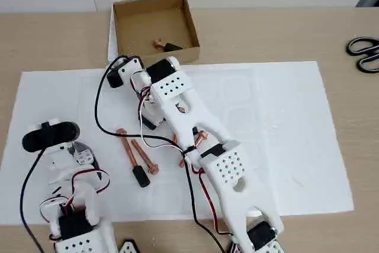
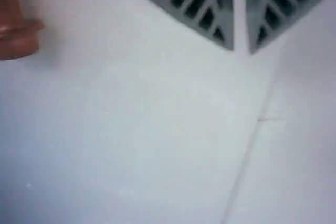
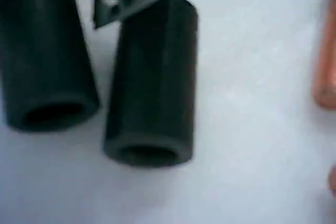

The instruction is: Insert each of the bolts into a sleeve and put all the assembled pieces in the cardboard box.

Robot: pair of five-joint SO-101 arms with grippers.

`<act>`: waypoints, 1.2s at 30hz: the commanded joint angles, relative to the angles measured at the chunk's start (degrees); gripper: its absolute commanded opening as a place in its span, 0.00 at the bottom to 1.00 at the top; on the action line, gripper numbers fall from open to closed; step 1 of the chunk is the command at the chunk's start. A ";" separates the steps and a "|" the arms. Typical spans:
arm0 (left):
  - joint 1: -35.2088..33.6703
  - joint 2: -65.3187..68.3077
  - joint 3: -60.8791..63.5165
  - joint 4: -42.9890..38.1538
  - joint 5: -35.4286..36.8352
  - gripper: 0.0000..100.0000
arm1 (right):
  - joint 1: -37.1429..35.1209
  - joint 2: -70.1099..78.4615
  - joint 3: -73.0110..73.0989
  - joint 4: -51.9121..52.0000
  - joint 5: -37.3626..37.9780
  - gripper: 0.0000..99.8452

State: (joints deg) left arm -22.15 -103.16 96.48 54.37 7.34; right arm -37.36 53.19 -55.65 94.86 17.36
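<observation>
Right gripper [image 1: 149,114] stood over two black sleeves, one [image 3: 152,82] beside the other [image 3: 44,56], on the white sheet [image 1: 284,134] left of centre. Whether it or the left gripper [image 1: 77,153] was spread or pressed together could not be told. A clean pickup would probably take one sleeve across its middle, clear of its neighbour. Counted: a third sleeve [image 1: 140,176] nearer; two bolts [image 1: 127,145] [image 1: 144,158] in full sight, others half-hidden under the arm; one assembled piece [image 1: 167,45] in the far cardboard box [image 1: 192,25].
</observation>
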 commanded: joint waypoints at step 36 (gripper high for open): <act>-0.35 -0.70 -1.10 -0.62 0.18 0.01 | -0.31 5.05 -0.70 -5.05 0.44 0.22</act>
State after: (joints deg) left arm -22.15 -103.16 96.48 54.37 7.34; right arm -37.36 57.76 -56.44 90.81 17.36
